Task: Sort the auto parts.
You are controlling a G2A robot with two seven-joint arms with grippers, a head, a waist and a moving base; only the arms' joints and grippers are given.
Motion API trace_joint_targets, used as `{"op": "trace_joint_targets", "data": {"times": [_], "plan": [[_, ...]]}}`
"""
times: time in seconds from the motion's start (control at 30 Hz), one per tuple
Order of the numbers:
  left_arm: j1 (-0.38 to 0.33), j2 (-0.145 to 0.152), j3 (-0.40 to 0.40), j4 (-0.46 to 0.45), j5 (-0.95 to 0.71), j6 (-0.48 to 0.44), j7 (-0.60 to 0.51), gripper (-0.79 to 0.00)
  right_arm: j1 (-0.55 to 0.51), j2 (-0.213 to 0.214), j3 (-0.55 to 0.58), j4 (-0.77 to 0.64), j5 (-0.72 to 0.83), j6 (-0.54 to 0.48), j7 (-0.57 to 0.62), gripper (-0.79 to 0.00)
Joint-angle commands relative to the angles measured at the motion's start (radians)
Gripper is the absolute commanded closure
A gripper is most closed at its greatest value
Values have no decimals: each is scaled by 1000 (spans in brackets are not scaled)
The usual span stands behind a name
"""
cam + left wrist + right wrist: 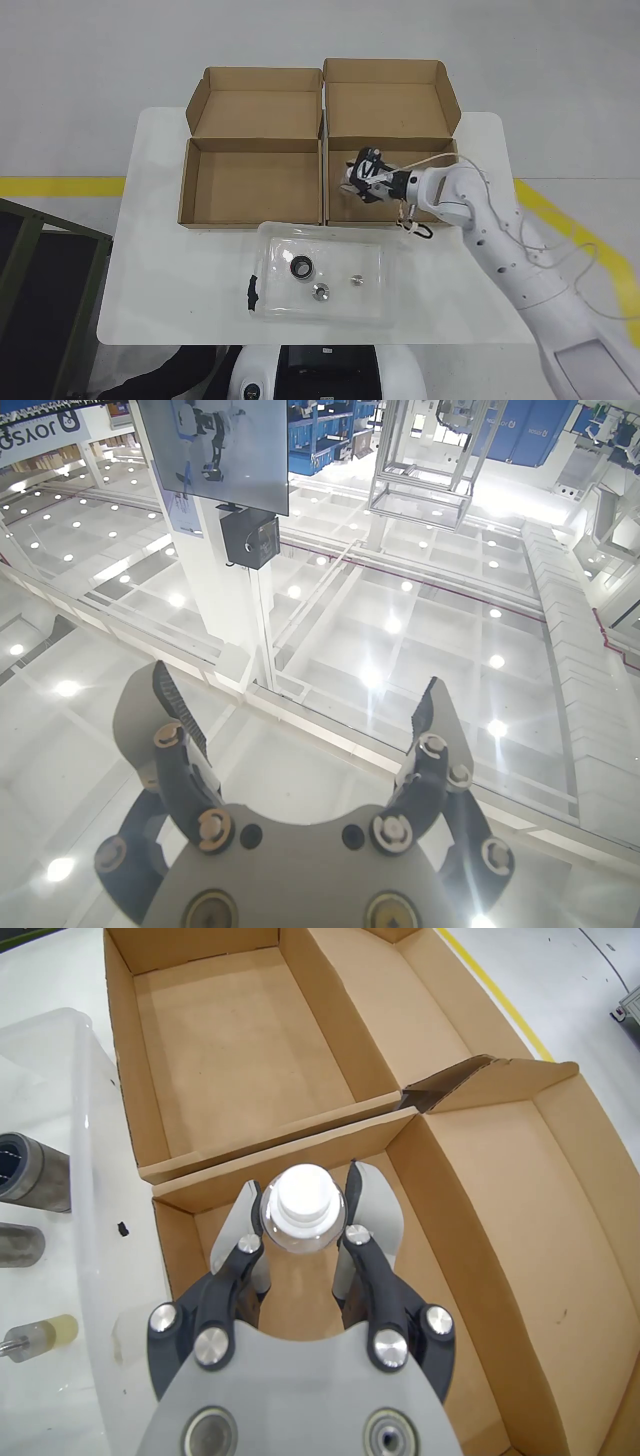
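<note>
My right gripper [304, 1200] is shut on a clear, rounded part with a white stepped core [304, 1208]. It holds the part above the left side of the right cardboard box [440, 150], where the gripper [362, 172] hovers over the box floor. The left cardboard box [250, 185] stands beside it. In the clear plastic tray [270, 235] lie a dark metal cylinder [301, 268], a smaller grey cylinder [320, 292] and a small clear part with a yellowish end [356, 280]. My left gripper [295, 695] is open, pointing up at a ceiling, with nothing between its fingers.
Both boxes have their lids folded back toward the table's far edge. A small black piece [251, 290] sits at the tray's left wall. Bare white table [150, 290] lies left and right of the tray. A yellow floor line [60, 186] runs beside the table.
</note>
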Motion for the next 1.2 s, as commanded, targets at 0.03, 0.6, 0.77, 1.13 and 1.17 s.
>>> {"op": "trace_joint_targets", "data": {"times": [0.03, 0.6, 0.77, 1.13, 1.17], "plan": [[0, 0, 0, 0, 0, 0, 0, -785, 6, -5, -9, 31, -9, -2, -21, 0], [0, 0, 0, 0, 0, 0, 0, -785, 13, -15, 8, 45, 5, -25, -47, -785], [0, 0, 0, 0, 0, 0, 0, -785, -39, 14, 97, -84, 10, -50, -21, -785], [0, 0, 0, 0, 0, 0, 0, -785, -267, 81, 264, -498, 39, -127, 196, -785], [0, 0, 0, 0, 0, 0, 0, -785, -286, 84, 273, -523, 43, -130, 208, -785]]}}
